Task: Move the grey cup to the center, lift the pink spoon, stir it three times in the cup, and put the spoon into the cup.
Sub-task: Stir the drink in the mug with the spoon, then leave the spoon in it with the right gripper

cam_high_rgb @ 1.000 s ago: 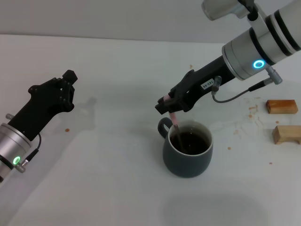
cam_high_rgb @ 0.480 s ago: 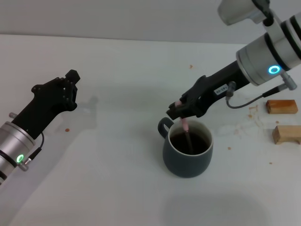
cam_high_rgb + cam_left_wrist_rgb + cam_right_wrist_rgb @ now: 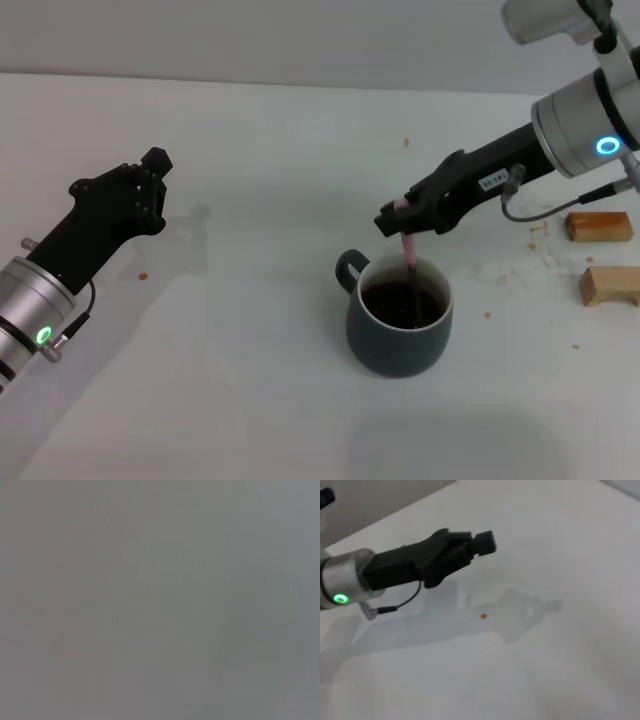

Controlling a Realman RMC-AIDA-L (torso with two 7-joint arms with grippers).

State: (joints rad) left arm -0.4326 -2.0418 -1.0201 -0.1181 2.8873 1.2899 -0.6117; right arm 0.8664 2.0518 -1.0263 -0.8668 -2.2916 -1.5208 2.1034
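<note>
left arm (image 3: 60,260): silver cuff, green ring light, black forelink | right arm (image 3: 560,130): white-silver, blue ring light, grey cable

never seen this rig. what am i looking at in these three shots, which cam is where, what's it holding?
It is a two-armed robot working over a white table. The wide shot comes from a camera on its head, looking down. The right gripper is shut on the top of the pink spoon, whose lower end dips into the dark liquid in the grey cup. The left gripper hangs idle above the table on the robot's left, holding nothing. Two wooden blocks lie at the robot's far right, with some crumbs nearby.

The other two shots come from cameras on the wrists. The left wrist view shows only flat grey. The right wrist view looks across the table at the left gripper; its own fingers are out of frame.
</note>
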